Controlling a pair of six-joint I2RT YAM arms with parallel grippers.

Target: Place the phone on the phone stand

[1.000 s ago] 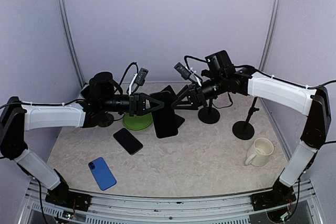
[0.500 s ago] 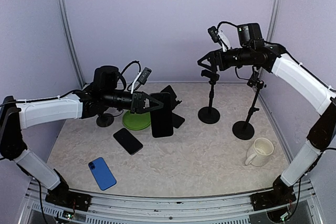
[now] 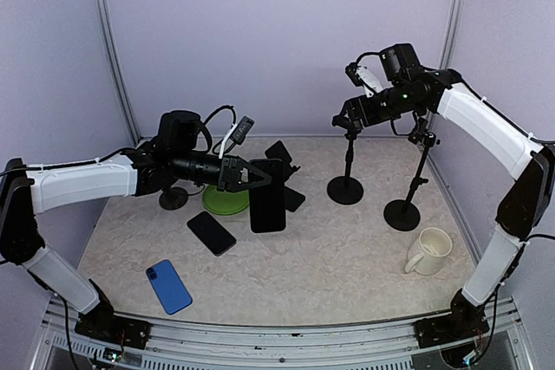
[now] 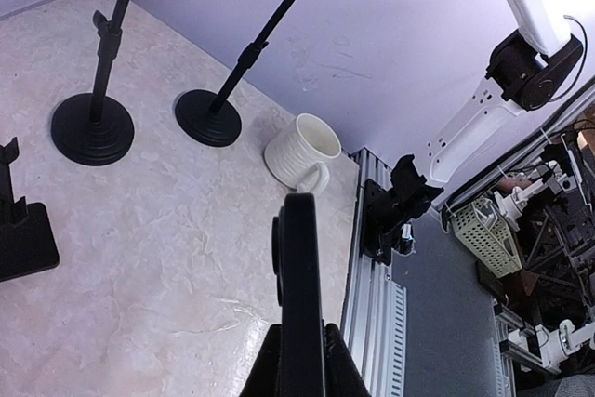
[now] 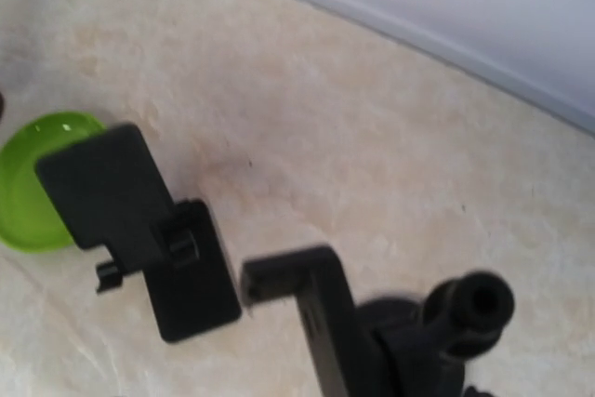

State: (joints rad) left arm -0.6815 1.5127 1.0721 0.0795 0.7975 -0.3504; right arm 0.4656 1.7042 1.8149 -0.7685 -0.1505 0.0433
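The right gripper (image 3: 345,119) has risen clear, right of the phone stand (image 3: 279,154); jaws part open. The left gripper (image 3: 260,181) clamps the phone (image 3: 267,208) just before the stand, long axis vertical. The left wrist view shows it edge-on.

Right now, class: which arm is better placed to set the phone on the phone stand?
Left. The left claw grips the phone beside the phone stand; the right claw is high, farther off.

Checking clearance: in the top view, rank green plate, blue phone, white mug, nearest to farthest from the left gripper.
1. green plate, just under the left gripper
2. blue phone, near-left corner
3. white mug, right side
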